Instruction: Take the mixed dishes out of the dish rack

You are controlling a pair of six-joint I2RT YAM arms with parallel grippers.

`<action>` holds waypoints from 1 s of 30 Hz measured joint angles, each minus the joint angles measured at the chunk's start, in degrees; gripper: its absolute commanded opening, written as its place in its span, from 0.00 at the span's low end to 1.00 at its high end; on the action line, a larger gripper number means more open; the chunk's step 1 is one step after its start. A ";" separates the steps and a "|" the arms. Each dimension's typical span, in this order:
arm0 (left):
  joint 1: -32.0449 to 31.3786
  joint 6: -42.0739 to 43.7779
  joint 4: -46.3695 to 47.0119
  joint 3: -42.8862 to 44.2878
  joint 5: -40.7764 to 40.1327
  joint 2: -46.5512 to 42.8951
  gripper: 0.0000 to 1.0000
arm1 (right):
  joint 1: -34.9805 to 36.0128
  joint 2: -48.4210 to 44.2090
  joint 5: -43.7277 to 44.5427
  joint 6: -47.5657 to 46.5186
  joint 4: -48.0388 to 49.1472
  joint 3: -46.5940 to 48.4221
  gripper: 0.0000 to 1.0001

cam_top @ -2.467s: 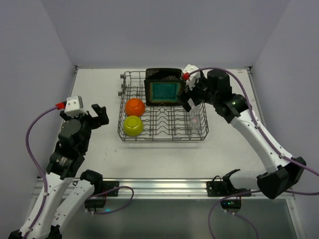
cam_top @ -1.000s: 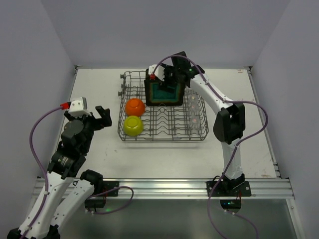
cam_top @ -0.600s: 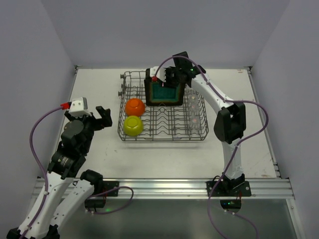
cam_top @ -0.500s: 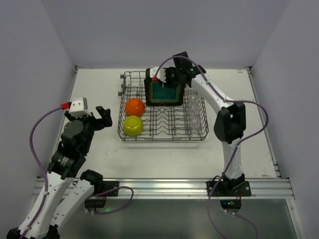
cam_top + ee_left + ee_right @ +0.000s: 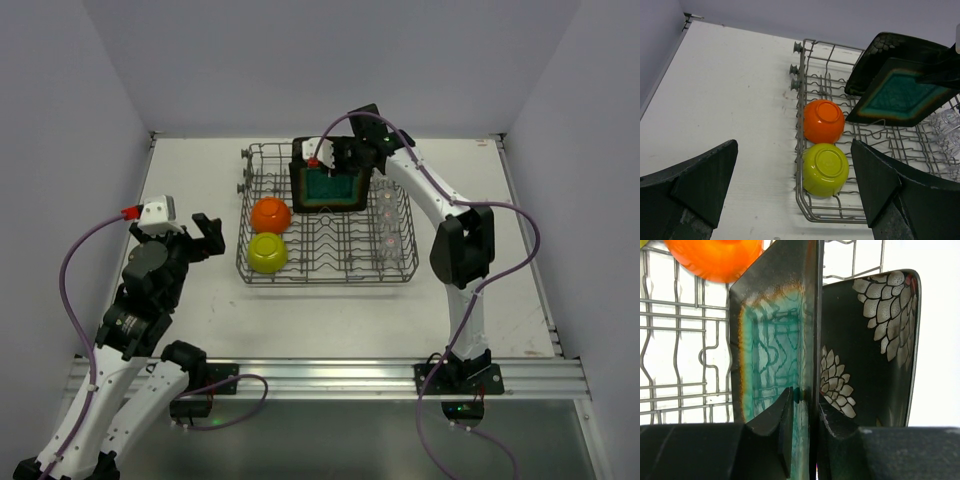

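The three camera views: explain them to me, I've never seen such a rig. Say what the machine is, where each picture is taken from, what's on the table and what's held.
Two robot arms are bolted at the near edge of a white table, each ending in a two-fingered pincer. The top view looks down from above and behind; the other two come from wrist cameras. On the table stands a grey wire dish rack holding an upturned orange bowl, an upturned yellow-green bowl, clear glasses and two square black plates on edge. The right pincer pinches the top edge of the teal-centred plate; the flowered plate stands behind it. The left pincer hangs open beside the rack, empty.
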 measured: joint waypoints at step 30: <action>-0.02 0.00 0.00 0.00 0.00 -0.68 1.00 | -0.24 -1.03 -3.08 1.60 -0.76 0.00 0.00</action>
